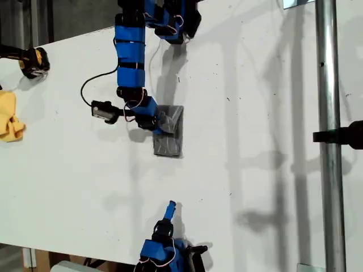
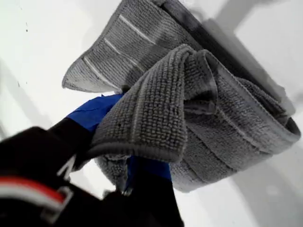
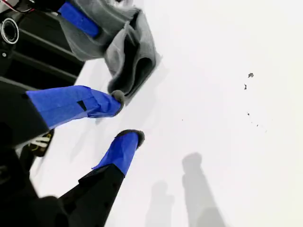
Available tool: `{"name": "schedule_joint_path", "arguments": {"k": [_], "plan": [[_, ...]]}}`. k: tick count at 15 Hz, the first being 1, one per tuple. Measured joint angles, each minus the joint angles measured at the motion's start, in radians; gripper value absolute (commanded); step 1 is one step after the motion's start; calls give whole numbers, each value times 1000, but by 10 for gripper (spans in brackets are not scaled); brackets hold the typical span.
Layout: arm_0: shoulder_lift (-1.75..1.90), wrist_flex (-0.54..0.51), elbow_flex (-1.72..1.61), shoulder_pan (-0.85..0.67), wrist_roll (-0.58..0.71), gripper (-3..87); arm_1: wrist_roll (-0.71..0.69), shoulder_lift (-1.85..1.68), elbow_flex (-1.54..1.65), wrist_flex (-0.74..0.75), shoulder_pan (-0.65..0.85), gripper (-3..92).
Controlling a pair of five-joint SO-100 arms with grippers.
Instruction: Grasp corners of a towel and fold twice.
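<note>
White worktop [image 1: 255, 141] w/ the towel [image 1: 169, 131] lying folded small, mid-scene toward the exterior view's left. My first gripper [image 1: 154, 122] is on it, fingers clamped on a bunched fold of cloth. To do it well: lay the edge flat, square to the stripes. My second gripper [image 1: 171, 207], near edge, fingers apart, empty.

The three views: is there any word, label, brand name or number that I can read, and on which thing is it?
None can be read.
The towel bears only pale stripes, no label.
My first gripper shows a white mark on its black body, cut off and blurred.
My second gripper carries plain blue tape.
</note>
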State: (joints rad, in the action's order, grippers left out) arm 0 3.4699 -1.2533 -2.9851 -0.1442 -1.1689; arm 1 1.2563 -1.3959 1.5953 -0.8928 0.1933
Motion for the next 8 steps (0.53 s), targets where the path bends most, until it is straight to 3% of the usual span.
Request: {"name": "schedule_joint_path", "arguments": {"k": [1,5,8], "plan": [[0,0,0,0,0,115,-17,89,-61,18,0,268],[0,0,0,-2,0,117,-51,176,-166,129,-38,160],[0,0,0,-2,0,116,-60,-91,-61,265,-51,155]]}}
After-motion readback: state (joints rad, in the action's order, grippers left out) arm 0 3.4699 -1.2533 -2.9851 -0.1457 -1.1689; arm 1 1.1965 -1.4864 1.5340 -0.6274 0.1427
